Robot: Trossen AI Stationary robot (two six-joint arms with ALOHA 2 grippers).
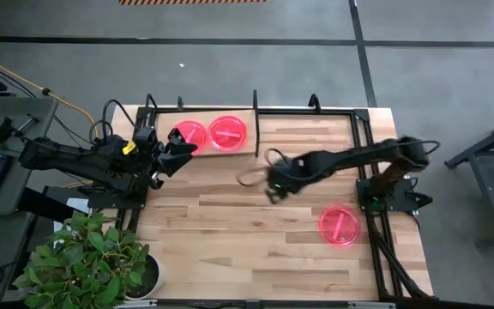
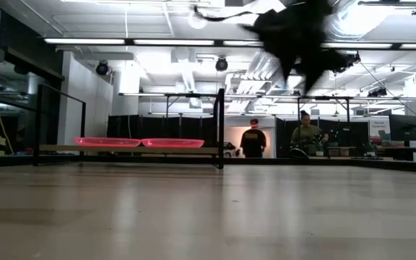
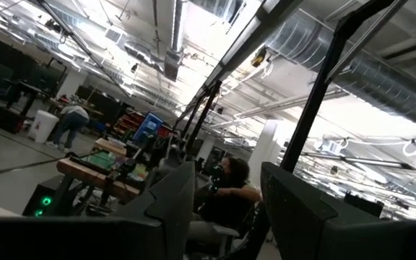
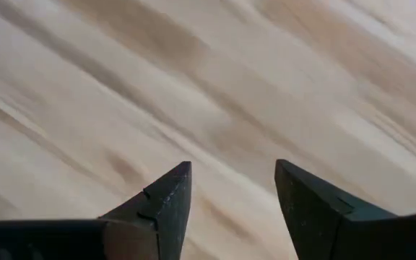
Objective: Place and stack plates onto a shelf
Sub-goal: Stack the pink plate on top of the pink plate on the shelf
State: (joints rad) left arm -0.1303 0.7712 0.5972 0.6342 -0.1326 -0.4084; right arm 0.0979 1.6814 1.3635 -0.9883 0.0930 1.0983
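Presently the right gripper (image 1: 271, 190) is seen above the bare wooden tabletop (image 1: 256, 232), in front of the shelf (image 1: 202, 120) and toward its right end, with nothing between its fingers (image 4: 170, 198). In the right wrist view the two dark fingers are held spread apart, and only blurred wood grain is shown in the gap between them. In the low view this arm is seen as a dark blurred shape coming down from above, well clear of the table surface.

The left gripper (image 1: 178, 144) is found high above the front edge of the shelf and the left plate (image 1: 190, 134) on it; that plate is not touched. Its fingers (image 3: 172, 206) are shown parted in the left wrist view, with no plate seen between them, and the camera is pointed up at the room's ceiling and at a seated person (image 3: 230, 195).

Two plates are laid side by side on the shelf, the left one and the right plate (image 1: 228, 132), close together or just touching. In the low view they are seen flat on the raised board inside the black frame. A third plate (image 1: 340, 225) is lying flat on the tabletop, well apart from the shelf, to the right of the right gripper and near the table's right edge.

A potted plant (image 1: 88, 253) is placed off the table's left front corner, far from the shelf.
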